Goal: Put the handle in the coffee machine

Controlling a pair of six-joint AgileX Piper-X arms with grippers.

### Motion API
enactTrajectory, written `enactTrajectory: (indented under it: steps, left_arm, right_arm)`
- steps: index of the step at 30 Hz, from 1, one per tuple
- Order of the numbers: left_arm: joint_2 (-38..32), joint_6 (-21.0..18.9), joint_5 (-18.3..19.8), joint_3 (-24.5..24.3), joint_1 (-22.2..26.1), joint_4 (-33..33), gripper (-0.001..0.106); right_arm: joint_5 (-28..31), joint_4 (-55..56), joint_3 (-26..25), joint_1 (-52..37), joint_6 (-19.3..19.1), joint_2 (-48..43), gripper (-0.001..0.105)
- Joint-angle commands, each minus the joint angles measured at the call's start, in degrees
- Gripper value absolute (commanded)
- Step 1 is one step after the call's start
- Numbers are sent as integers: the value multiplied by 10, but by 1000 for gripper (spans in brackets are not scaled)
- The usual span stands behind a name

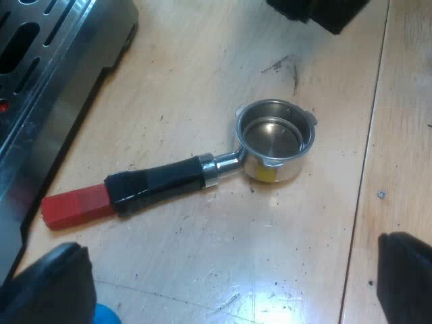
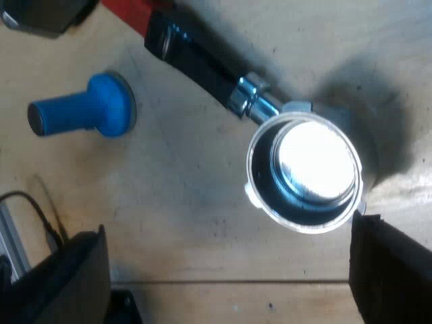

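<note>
Weight is judged to be gathered at the bowl end of the metal holder (image 1: 202,169), which has a round polished steel basket (image 1: 275,140) on a short neck, then a black grip (image 1: 158,182) ending in a red block (image 1: 74,208). It is likely to be stiff throughout, fairly heavy for its size, and not fragile. The steel is expected to be slick, whereas the black grip should offer better purchase. A hold across the black grip, close to the steel neck, is therefore thought best, so that the heavy basket droops less and its lugs are left free for the machine. The holder is laid flat on the pale wooden table (image 1: 202,54) with the basket mouth upward. Its red block is near the foot of the steel espresso machine (image 1: 54,61) but apart from it.

The left hand (image 1: 233,270) is held wide open above the table with nothing between its fingers, and the holder lies beyond them. The right hand (image 2: 229,256) is likewise spread wide and empty, with the basket near one finger.

By count, there are one holder, one espresso machine, two hands and one blue tamper (image 2: 84,115), which appears to lie on its side near the grip.
</note>
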Motion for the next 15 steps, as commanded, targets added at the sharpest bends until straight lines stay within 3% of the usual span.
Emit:
enactTrajectory:
  steps: [1,9,10,11,15]
  left_arm:
    - [1,-3,-4,-6,-4,0,86]
    - [1,-4,-4,-6,-18,0,86]
    - [1,-6,-4,-6,-26,0,86]
    - [1,-5,-4,-6,-31,0,86]
    - [1,-5,-4,-6,-31,0,86]
  right_arm:
    - [50,7,-6,2,-1,-2,74]
    - [28,1,-6,2,4,-2,74]
    - [24,3,-6,2,17,-2,74]
    - [24,30,-6,2,83,1,74]
    - [16,44,-6,2,105,10,74]
